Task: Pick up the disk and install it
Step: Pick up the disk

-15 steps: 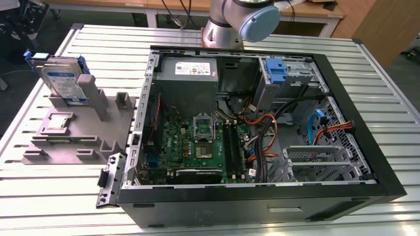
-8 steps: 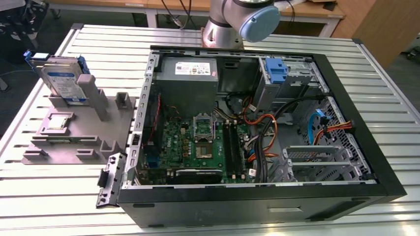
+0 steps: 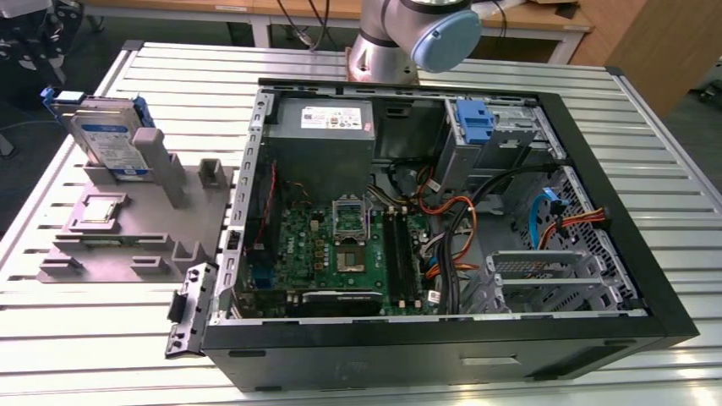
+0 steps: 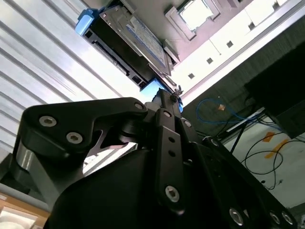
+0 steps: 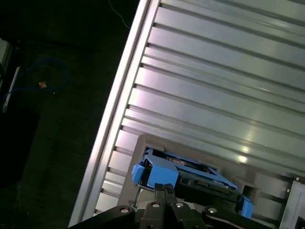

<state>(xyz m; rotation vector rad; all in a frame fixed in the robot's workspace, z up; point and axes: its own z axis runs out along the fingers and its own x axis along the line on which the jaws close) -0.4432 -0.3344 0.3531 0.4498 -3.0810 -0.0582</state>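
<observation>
Gripper [image 5: 165,187]: fingers closed together, empty, hovering clear of disk [image 5: 200,179]. Disk upright in grey holder [image 3: 113,233] on table [image 3: 101,338], beside open computer case [image 3: 451,337].

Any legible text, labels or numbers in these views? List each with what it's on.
No text is readable.
White-and-blue label on the disk: too small to read in the exterior view, blurred in the second wrist view.
White sticker on the power-supply box: too small.
Markings on the motherboard: too small.

Ribbed aluminium table [image 3: 90,338]; wooden desk [image 3: 181,10] behind; dark floor [image 3: 29,182].
</observation>
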